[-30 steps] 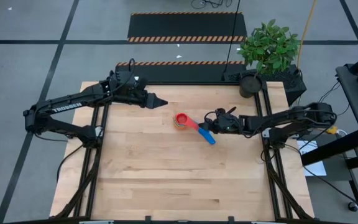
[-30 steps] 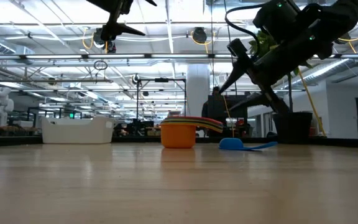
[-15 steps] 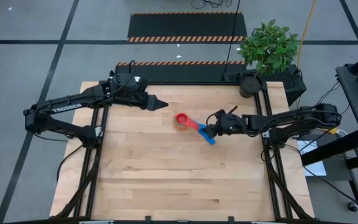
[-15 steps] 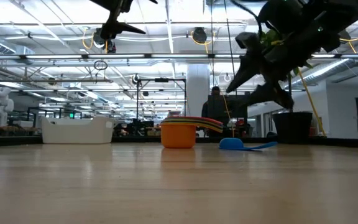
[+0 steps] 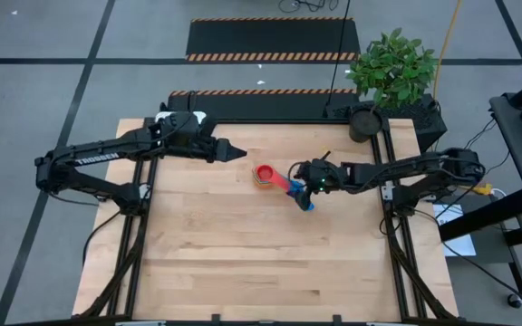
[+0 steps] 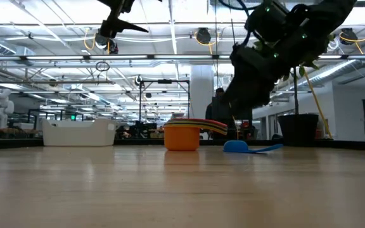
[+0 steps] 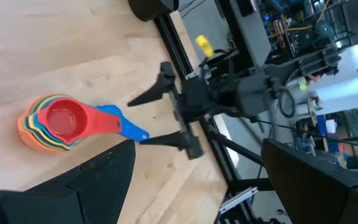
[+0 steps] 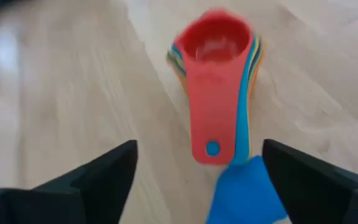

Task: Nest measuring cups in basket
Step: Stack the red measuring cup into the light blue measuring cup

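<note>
Cups: a nested stack [image 5: 263,175] sits mid-table, red cup [image 8: 218,45] on top, handles fanned toward the right arm. One blue cup [image 5: 303,199] lies loose on the table, just beside the handle ends and apart from the stack.

Right gripper [image 5: 302,177] hangs above the loose blue cup and the handle tips. In the left wrist view you see its fingers [image 7: 160,91] spread wide, holding nothing. In the right wrist view the red handle's long axis runs straight ahead between the fingers, bowl at the far end, and the blue cup lies nearest, slightly off toward one finger.

Left gripper [image 5: 234,152] waits raised near the table's far left, fingers released, empty; it is farther from the cups than the right.

Basket [image 6: 78,133] shows only in the low view, white, set on the table well apart from the stack; no cup in it that you can see.

Judgement: the right arm is better placed for the blue cup.
</note>
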